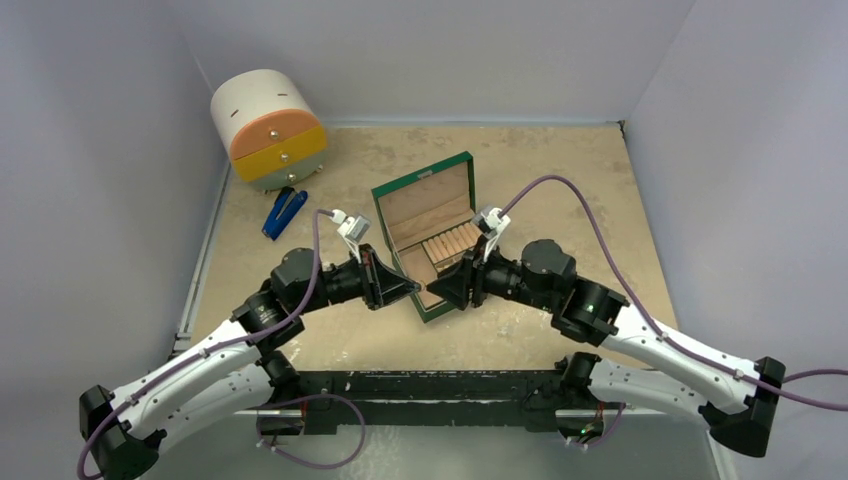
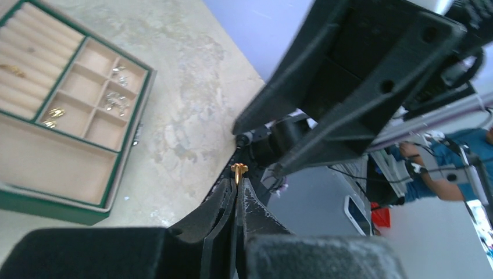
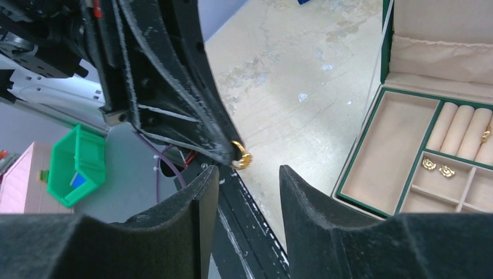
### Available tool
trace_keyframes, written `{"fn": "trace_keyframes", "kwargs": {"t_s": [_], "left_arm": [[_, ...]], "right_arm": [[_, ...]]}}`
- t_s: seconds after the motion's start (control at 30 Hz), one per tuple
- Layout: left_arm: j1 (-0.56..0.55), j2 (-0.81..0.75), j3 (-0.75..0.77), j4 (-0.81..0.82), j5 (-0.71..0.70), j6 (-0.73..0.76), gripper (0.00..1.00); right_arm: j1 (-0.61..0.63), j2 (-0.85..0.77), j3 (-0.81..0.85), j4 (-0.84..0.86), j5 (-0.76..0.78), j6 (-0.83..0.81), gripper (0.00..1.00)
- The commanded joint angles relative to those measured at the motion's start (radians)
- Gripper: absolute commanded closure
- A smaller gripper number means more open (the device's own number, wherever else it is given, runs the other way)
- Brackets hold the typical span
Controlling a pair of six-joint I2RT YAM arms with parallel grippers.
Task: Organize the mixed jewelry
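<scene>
The green jewelry box [image 1: 432, 228] lies open in the middle of the table. My left gripper [image 2: 238, 180] is shut on a small gold earring [image 2: 239, 168], held above the table in front of the box. The earring also shows in the right wrist view [image 3: 240, 157] at the left fingertips. My right gripper [image 3: 249, 174] is open and empty, facing the left gripper tip to tip, just short of the earring. In the box, gold pieces [image 3: 436, 167] and silver pieces [image 2: 116, 100] lie in small compartments, and one gold piece [image 2: 13, 70] sits on the ring rolls.
A round white drawer unit [image 1: 268, 130] with orange and yellow drawers stands at the back left. A blue-handled tool [image 1: 284, 213] lies in front of it. The black base rail [image 1: 430, 385] runs along the near edge. Grey walls enclose the table.
</scene>
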Motion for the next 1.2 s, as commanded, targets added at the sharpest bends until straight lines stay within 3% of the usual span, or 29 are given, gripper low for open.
{"fn": "trace_keyframes", "kwargs": {"t_s": [0.0, 0.37, 0.87, 1.17], "left_arm": [[0.005, -0.025, 0.009, 0.126, 0.152, 0.027, 1.0], [0.005, -0.021, 0.042, 0.144, 0.25, 0.038, 1.0], [0.005, -0.021, 0.032, 0.206, 0.29, 0.009, 1.0], [0.005, -0.022, 0.023, 0.217, 0.296, 0.003, 1.0]], "right_arm": [[-0.055, -0.041, 0.027, -0.02, -0.174, -0.032, 0.52], [-0.129, -0.049, -0.011, 0.143, -0.495, 0.044, 0.49], [-0.132, 0.004, -0.033, 0.233, -0.557, 0.093, 0.49], [-0.135, -0.001, -0.05, 0.259, -0.568, 0.108, 0.65]]}}
